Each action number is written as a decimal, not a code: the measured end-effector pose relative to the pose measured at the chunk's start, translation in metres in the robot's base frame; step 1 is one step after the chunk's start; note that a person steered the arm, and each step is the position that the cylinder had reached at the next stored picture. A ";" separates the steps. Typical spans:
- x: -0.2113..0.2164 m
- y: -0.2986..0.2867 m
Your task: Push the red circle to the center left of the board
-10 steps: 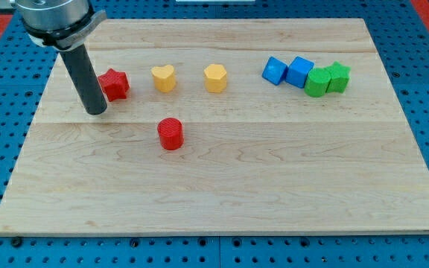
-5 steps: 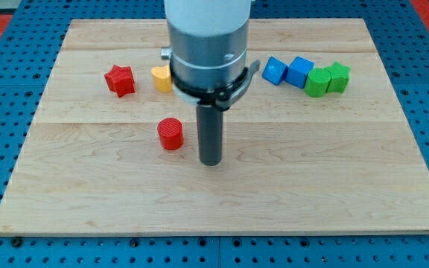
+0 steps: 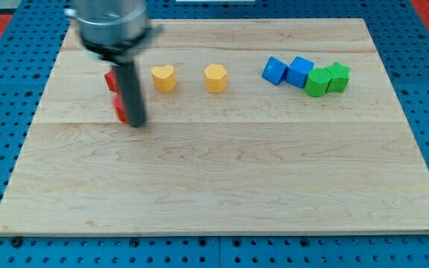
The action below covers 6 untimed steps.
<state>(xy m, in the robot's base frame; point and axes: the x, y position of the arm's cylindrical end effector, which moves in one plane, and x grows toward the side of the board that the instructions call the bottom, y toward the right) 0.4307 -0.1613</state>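
Note:
The red circle (image 3: 118,109) lies on the wooden board (image 3: 222,186) at the view's upper left; only a sliver shows to the left of my rod. My tip (image 3: 136,123) rests on the board against the circle's right side. A red star (image 3: 111,80) sits just above the circle, also mostly hidden behind the rod. The view is motion-blurred around the rod.
A yellow heart (image 3: 164,77) and a yellow hexagon (image 3: 215,77) lie to the right of the rod. Two blue blocks (image 3: 275,71) (image 3: 299,71) and two green blocks (image 3: 319,82) (image 3: 338,77) cluster at the upper right.
My tip swung from the left to the circle's right side, then swept left. The red circle has moved up and left, ending just under the red star.

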 end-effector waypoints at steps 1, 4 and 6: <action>-0.007 -0.048; -0.050 -0.050; -0.002 0.037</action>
